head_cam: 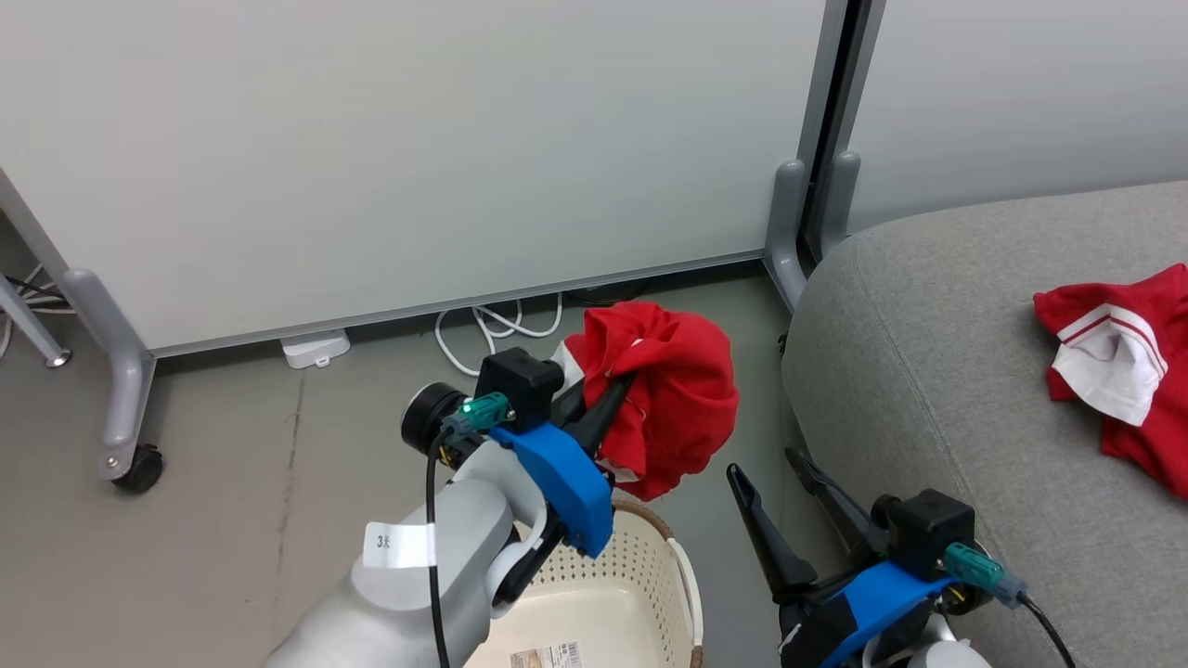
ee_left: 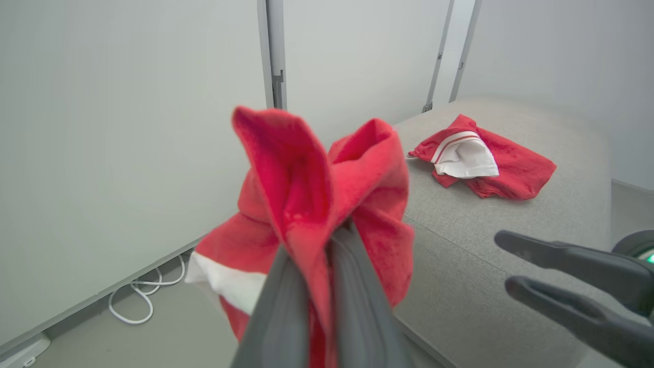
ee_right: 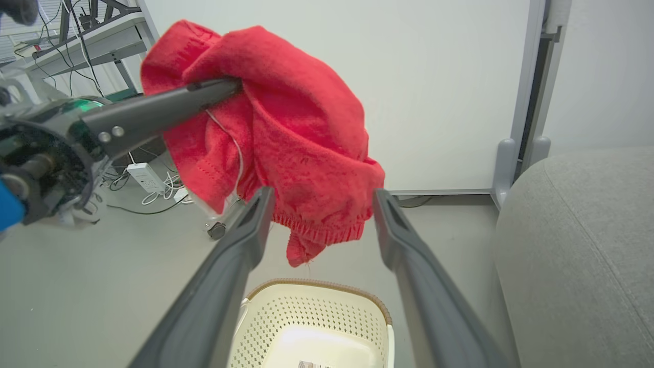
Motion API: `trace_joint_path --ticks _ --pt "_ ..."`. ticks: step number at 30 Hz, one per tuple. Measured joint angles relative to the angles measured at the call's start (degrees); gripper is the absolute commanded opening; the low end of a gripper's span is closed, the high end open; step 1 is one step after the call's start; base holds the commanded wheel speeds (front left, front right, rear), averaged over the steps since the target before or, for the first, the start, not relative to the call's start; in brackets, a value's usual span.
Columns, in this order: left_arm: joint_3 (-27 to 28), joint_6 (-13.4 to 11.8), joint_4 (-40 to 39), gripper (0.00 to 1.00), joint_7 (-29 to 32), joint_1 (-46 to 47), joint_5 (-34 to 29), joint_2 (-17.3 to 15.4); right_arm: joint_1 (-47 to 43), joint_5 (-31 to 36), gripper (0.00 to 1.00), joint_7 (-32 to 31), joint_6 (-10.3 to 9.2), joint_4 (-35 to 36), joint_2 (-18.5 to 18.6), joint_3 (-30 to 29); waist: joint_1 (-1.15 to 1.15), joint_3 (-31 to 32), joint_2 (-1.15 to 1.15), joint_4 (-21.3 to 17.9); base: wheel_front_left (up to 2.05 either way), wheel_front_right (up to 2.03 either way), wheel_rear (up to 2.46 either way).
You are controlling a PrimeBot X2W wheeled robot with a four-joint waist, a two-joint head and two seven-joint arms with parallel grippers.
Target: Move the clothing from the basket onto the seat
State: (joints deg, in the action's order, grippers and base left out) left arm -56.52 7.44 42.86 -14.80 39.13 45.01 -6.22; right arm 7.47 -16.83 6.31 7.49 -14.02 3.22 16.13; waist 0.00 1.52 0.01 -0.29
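My left gripper (head_cam: 620, 385) is shut on a bunched red garment (head_cam: 673, 394), holding it in the air above the cream perforated basket (head_cam: 640, 557). The same garment (ee_left: 306, 204) wraps my left gripper (ee_left: 329, 237) in the left wrist view and hangs over the basket (ee_right: 368, 306) in the right wrist view. A second red garment with a white panel (head_cam: 1118, 371) lies on the grey seat (head_cam: 928, 371). My right gripper (head_cam: 770, 468) stands open with nothing in it, between basket and seat. The basket interior looks bare apart from a sticker.
A white partition on grey wheeled legs (head_cam: 130, 408) stands behind. White cables (head_cam: 492, 325) and a power adapter (head_cam: 316, 348) lie on the floor at its base. The seat's rounded front corner (head_cam: 817, 306) is right of the basket.
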Motion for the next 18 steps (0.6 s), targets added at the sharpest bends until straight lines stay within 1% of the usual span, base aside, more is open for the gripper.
trace_joint_path --ticks 9,18 --pt "-2.9 0.0 -0.1 0.0 0.0 3.1 2.5 0.8 -0.4 0.0 1.0 -0.1 0.0 0.0 0.0 -0.2 0.0 -0.1 0.0 0.2 0.0 0.0 0.0" --pt "-3.8 0.0 -0.1 0.0 -0.1 3.5 3.1 0.1 -0.4 -0.1 1.0 -0.2 0.0 0.2 -0.1 0.1 0.0 -0.5 0.0 0.1 0.0 0.0 0.0"
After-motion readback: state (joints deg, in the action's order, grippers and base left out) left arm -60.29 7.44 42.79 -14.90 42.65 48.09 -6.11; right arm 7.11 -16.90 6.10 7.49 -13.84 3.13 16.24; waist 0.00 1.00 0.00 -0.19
